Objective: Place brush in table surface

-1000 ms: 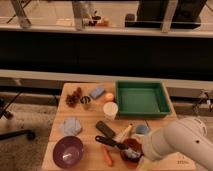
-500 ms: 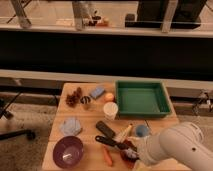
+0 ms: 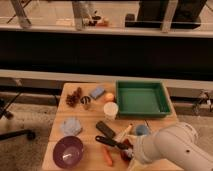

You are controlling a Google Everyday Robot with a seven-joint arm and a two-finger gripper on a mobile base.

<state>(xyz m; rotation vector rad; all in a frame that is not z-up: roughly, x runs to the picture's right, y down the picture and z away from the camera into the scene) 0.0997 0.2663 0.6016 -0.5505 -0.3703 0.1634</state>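
Observation:
The brush [image 3: 108, 142] has a slim black handle. It lies slanted on the table surface [image 3: 90, 117], near the front, and its right end reaches the red bowl [image 3: 128, 145]. Its bristle head is hidden by my gripper. My gripper [image 3: 125, 152] is a light shape at the end of the white arm [image 3: 170, 148]. It sits at the brush's right end, over the red bowl.
A green tray [image 3: 142, 98] stands at the back right. A white cup [image 3: 110, 110], a flat black bar [image 3: 105, 128], a cream cylinder [image 3: 124, 133], a blue cup [image 3: 142, 130], an orange carrot [image 3: 108, 157], a purple bowl [image 3: 68, 151] and a grey cloth [image 3: 71, 126] surround the brush.
The white arm has shifted left and the gripper is still above the brush's right end at the red bowl. The brush has hardly moved.

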